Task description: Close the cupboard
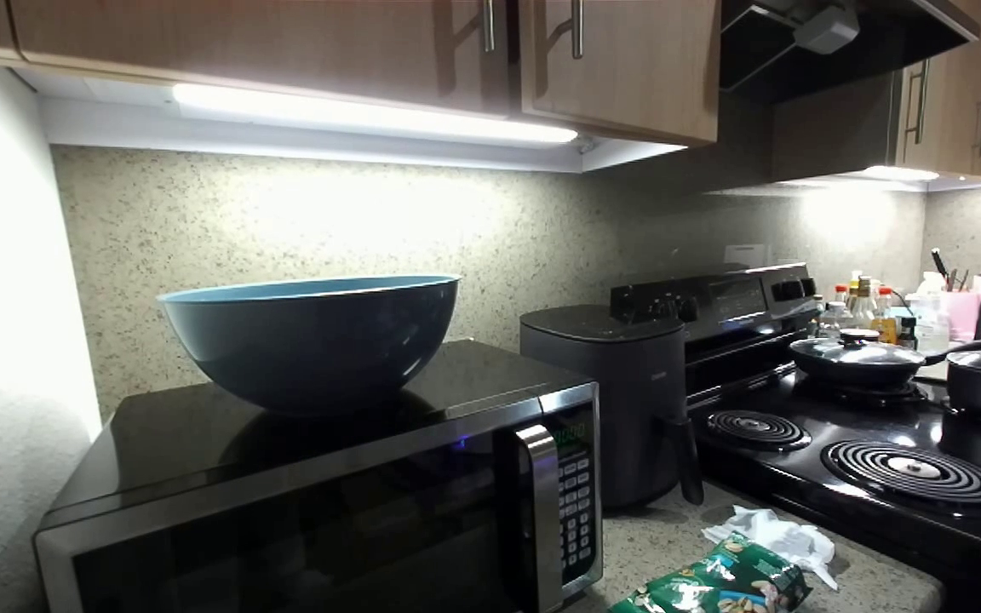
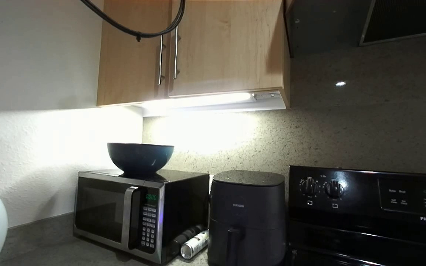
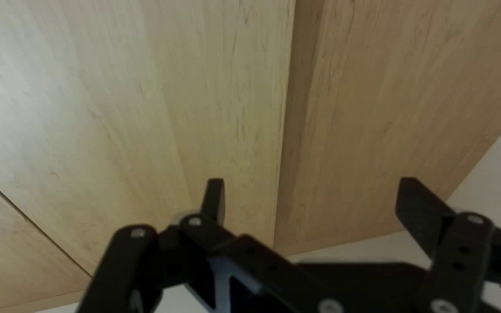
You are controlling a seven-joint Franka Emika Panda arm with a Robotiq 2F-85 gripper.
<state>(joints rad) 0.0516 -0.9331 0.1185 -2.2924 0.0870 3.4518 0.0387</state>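
The cupboard, a brown wooden wall cabinet with flat doors, shows in both exterior views (image 1: pixel 252 42) (image 2: pixel 227 48) and fills much of the wrist view (image 3: pixel 215 108). Its two doors carry slim silver handles (image 2: pixel 176 53) near their meeting edges. A narrow darker strip runs between the doors, and the door nearer the range hood seems to stand slightly proud of the other. The dark inside does not show. My gripper (image 3: pixel 311 191) shows only in the wrist view. Its black fingers are wide apart with nothing between them, in front of the door seam. Contact cannot be told.
A black cable (image 2: pixel 142 35) hangs before the doors. The black range hood (image 1: pixel 840 51) adjoins the cupboard. Below stand a microwave (image 1: pixel 329 511) with a large blue bowl (image 1: pixel 329 349), an air fryer (image 2: pixel 248 218) and a stove (image 1: pixel 797 477). A wall (image 2: pixel 31 74) borders the cupboard's far side.
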